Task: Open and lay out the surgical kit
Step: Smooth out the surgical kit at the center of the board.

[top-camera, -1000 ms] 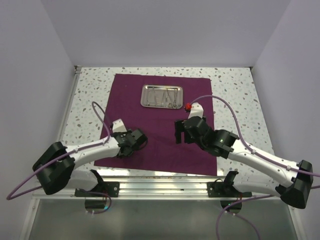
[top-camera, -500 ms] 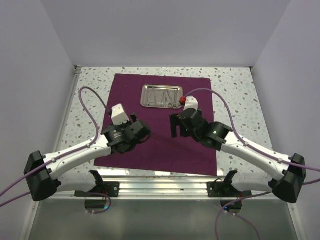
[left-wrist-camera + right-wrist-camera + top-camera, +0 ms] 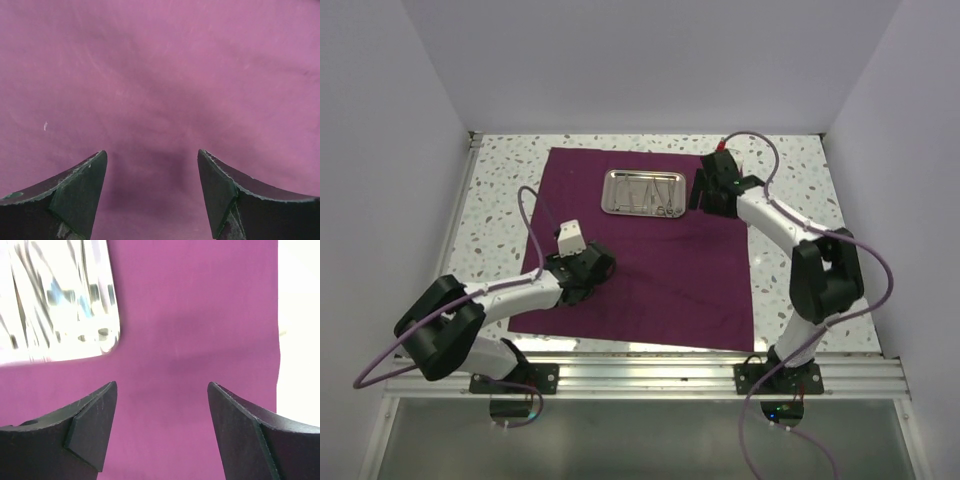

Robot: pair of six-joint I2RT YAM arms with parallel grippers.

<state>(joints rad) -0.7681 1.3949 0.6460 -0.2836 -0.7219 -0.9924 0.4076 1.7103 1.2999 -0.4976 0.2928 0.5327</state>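
Maroon cloth wrap (image 3: 650,280) lies spread flat on the speckled table (image 3: 495,190). The steel tray (image 3: 608,194) sits on its far half with slim instruments (image 3: 645,193) inside. Neither has moved since a second ago. The right gripper (image 3: 702,196) has swung from the cloth's middle right up to the tray's right end, just beside it, jaws wide apart over bare cloth, holding nothing. The left gripper (image 3: 598,262) stays over the cloth's left-centre, its jaws likewise spread and empty, close above the fabric.
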